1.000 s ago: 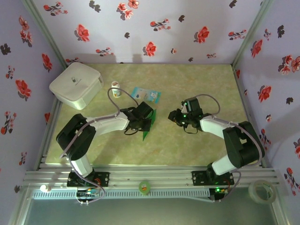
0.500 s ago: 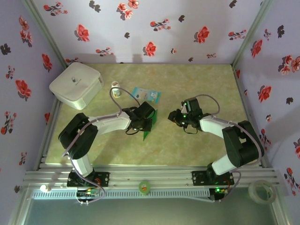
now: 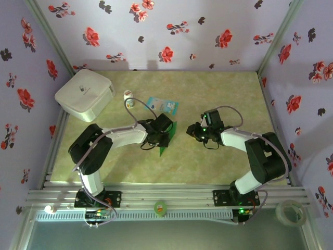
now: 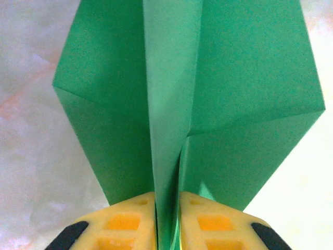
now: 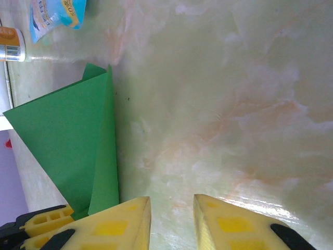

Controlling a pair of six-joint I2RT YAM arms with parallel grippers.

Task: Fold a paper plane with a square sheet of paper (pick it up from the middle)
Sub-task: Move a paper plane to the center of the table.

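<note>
The square sheet of paper is folded into a pointed green paper plane with a lengthwise crease and layered wings. It lies on the table under my left gripper, its green tip sticking out toward the near side. In the left wrist view my left gripper stands a narrow gap apart, with the plane's centre fold loose between the yellow pads. My right gripper is open over bare table, nothing between its fingers, just right of the plane. From above, my right gripper faces the left one.
A blue-and-white packet and a small bottle lie just beyond the plane. A white box sits at the far left. A green tape roll and a clear one rest on the front rail.
My left arm has swung slightly rightward and its gripper has shifted a little along the plane. The plane has shifted slightly rightward too, and the right arm has hardly moved.
</note>
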